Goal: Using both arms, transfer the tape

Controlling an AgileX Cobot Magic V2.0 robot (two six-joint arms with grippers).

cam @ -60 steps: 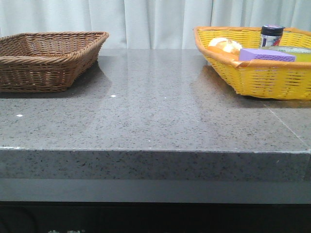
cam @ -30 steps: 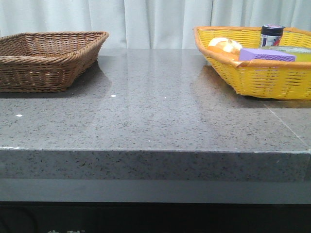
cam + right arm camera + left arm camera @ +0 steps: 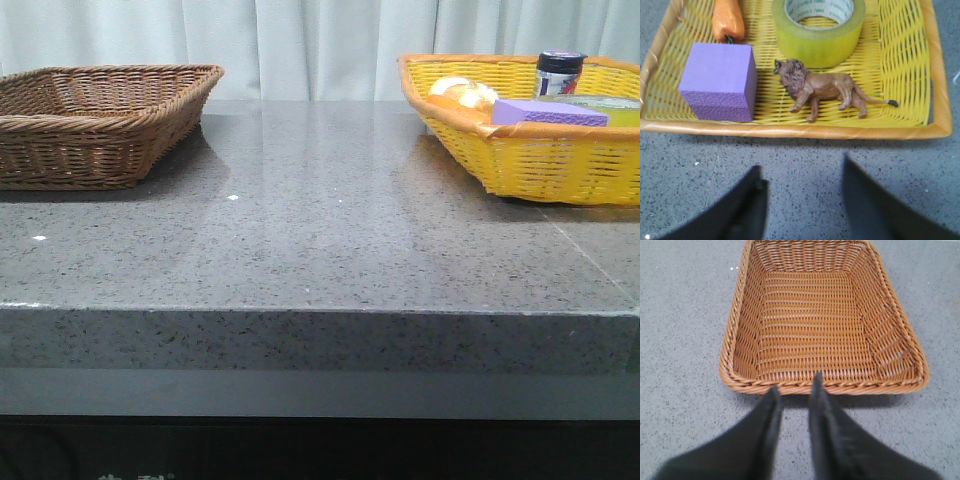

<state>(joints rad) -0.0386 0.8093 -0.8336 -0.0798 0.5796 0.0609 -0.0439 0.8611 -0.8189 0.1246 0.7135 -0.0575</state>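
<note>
1. Speckled grey stone makes up the counter [image 3: 330, 240] under both of my claws, with pale curtains [image 3: 310, 45] hanging behind it.
2. My left claw [image 3: 792, 390] hangs over bare counter just short of the brown wicker basket [image 3: 735, 345]; its two dark fingers [image 3: 767, 415] sit close together with only a thin gap between the tips, and they grip nothing.
3. That brown basket lies straight ahead of my left fingertips, its near rim just past them, and I see only weave inside it.
4. My right claw [image 3: 802, 172] is spread wide, fingers well apart, over the counter just outside the yellow basket [image 3: 935, 100], and it holds nothing.
5. The tape [image 3: 818, 30] lies flat on its side at the far side of the yellow basket, beyond my right fingertips, its white core ring with green print facing up.
6. Between the tape and my right claw stands a brown toy lion [image 3: 827, 90], close to the roll.
7. A purple block [image 3: 720, 82] sits beside the lion, just inside the near rim.
8. An orange carrot-like piece [image 3: 729, 20] lies beyond the block.
9. From the front camera neither claw shows; a dark-lidded jar [image 3: 558, 72] stands in the yellow basket.
</note>
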